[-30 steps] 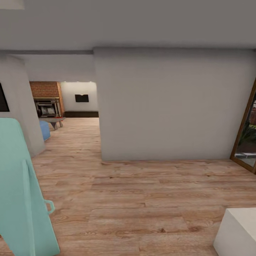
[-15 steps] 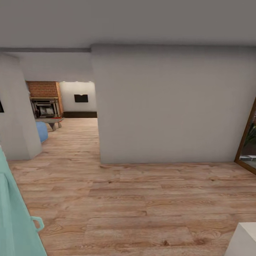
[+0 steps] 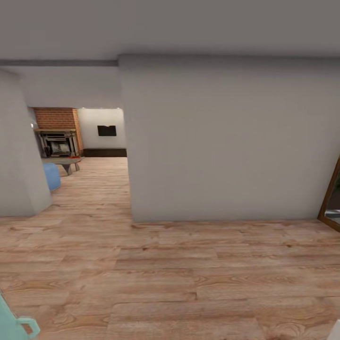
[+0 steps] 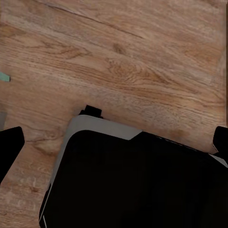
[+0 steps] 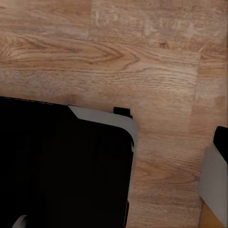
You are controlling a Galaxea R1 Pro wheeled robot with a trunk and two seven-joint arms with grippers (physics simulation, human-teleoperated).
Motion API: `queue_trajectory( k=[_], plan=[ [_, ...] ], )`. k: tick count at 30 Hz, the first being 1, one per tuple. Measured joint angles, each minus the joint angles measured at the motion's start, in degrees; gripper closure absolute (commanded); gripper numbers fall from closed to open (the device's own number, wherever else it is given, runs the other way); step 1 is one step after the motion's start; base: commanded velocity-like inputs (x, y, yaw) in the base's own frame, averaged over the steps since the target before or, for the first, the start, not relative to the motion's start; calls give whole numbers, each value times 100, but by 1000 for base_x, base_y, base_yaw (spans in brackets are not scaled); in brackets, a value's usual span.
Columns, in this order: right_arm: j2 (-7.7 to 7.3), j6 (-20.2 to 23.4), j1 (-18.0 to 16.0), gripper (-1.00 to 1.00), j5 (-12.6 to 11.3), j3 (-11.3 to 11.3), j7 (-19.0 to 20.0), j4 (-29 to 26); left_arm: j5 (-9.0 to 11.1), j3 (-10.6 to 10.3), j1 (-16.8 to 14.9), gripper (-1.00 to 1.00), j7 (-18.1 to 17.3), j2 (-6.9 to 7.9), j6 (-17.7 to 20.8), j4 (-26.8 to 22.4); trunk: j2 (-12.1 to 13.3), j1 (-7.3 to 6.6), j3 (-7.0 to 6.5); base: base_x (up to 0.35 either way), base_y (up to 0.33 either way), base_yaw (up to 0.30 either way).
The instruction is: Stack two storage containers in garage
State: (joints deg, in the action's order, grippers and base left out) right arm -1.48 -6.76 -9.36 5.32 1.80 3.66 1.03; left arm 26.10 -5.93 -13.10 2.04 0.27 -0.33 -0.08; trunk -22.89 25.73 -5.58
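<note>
The two storage containers are out of view, and so are the garage and its floor. Through an opening at the left I see the living room, with its red-brick fireplace (image 3: 56, 118), a blue sofa (image 3: 51, 175) and a low table (image 3: 63, 161). A thin red sliver lies on that table, too small to identify. My left gripper (image 4: 114, 142) hangs over my dark base (image 4: 142, 185) and light wood planks, its black fingertips (image 4: 9, 147) wide apart and holding nothing. My right gripper (image 5: 118, 142) shows one fingertip (image 5: 221, 138) far out at the frame's edge, nothing held.
A broad pale grey wall (image 3: 226, 141) stands straight ahead, with a grey pillar (image 3: 19, 156) left of the opening. A wood-framed glass door (image 3: 331, 198) is at the far right. A teal object (image 3: 16, 327) sits at the lower left. Wood planks (image 3: 179, 278) stretch between.
The whole head view has shifted as the camera moved forward. The teal object and the white block have slid almost out at the lower corners, and the grey wall looks nearer.
</note>
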Motion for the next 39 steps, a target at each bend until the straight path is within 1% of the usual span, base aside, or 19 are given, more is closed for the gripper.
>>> queue_trajectory(
  k=[39],
  plan=[
    [0, 0, 0, -100, 1, 1, 2, 0, -9, -1, 0, -100, 0, -23, -6, 0, 0, 0, 0, 324, 0, 0]
  ],
)
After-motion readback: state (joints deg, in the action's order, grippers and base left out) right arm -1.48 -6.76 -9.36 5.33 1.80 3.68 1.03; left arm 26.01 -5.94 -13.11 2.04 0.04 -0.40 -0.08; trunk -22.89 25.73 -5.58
